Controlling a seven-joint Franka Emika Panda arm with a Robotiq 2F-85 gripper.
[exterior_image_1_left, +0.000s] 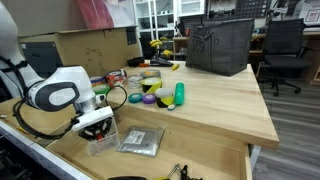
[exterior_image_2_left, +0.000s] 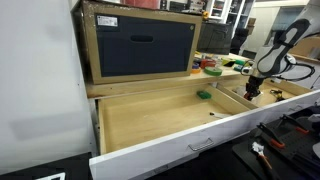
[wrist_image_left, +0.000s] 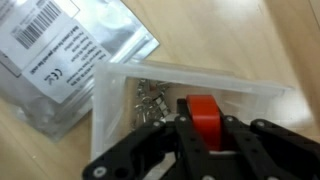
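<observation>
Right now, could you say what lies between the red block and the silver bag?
Wrist view: loose metal parts and the clear box wall separate the red block from the silver bag.

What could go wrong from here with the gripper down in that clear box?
1. The gripper seems to pinch the red block inside the box; lifting may drag the box along.
2. The small metal parts beside the block could spill or get caught.

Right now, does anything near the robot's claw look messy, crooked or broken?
Nothing spilled or broken. The silver bag lies askew beside the clear plastic box of small metal parts, where the gripper pinches a red block.
</observation>
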